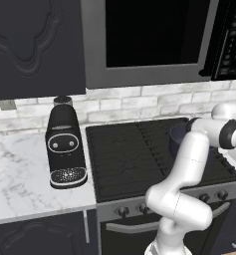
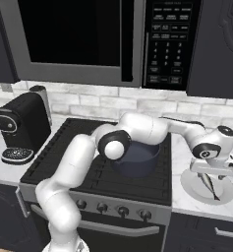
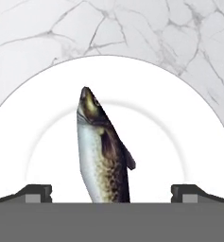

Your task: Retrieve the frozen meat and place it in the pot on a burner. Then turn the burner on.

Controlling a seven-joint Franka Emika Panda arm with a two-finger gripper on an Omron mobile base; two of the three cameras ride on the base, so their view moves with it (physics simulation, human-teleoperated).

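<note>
Hand view: open gripper point(image 3: 111, 191) hovers over fish point(image 3: 102, 156).

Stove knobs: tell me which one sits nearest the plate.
The rightmost knob on the stove's front panel, at the end closest to the white plate holding the fish; the others sit further left.
</note>
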